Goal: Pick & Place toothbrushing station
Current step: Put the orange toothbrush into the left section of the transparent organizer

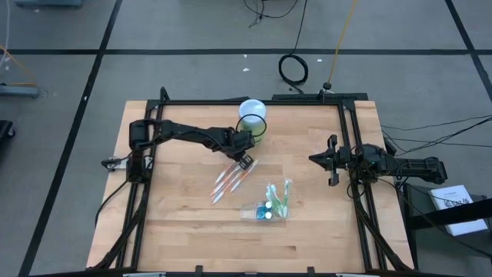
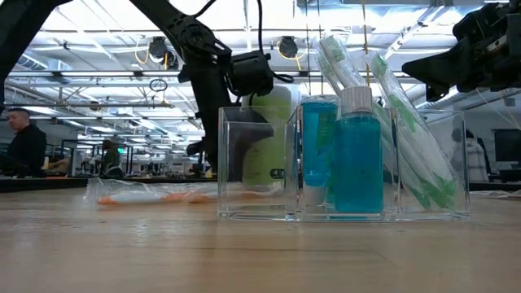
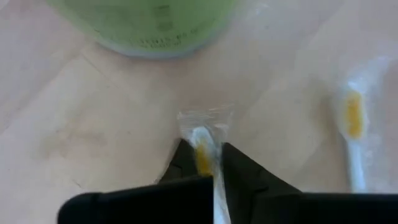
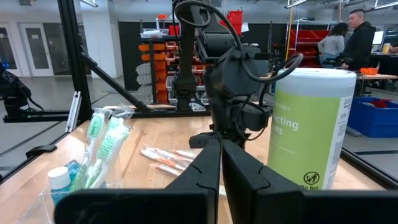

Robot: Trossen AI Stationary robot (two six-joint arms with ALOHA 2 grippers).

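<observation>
- In the left wrist view we only get the bottom edge of the green canister (image 3: 149, 25); the rest runs off the frame, and the print on it is too blurry to read.
- The wrapped toothbrush (image 3: 208, 165) pinched in the left hand (image 3: 205, 168) runs down between the dark fingers, so we can see only part of its handle.
- From the low view, the clear organizer (image 2: 342, 163) covers most of that canister.
- From above, the bottles inside the organizer are too tiny to tell apart.
</observation>
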